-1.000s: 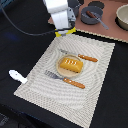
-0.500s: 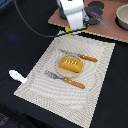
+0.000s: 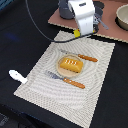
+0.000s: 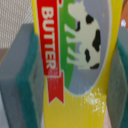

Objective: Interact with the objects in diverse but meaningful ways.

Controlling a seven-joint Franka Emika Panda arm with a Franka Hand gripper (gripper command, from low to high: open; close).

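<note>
The gripper [image 3: 79, 32] is closed on the yellow box [image 4: 82, 65]; in the wrist view the grey pads [image 4: 20, 75] press it from both sides, and its label says BUTTER beside a cow picture. The box hangs above the far edge of the striped placemat [image 3: 95, 90]. In the placemat's middle the orange bread loaf [image 3: 70, 65] sits on the tan plate [image 3: 60, 73], with one piece of orange-handled cutlery [image 3: 67, 80] on each side. The white utensil [image 3: 18, 76] lies on the dark table [image 3: 25, 40], just off the placemat's corner.
</note>
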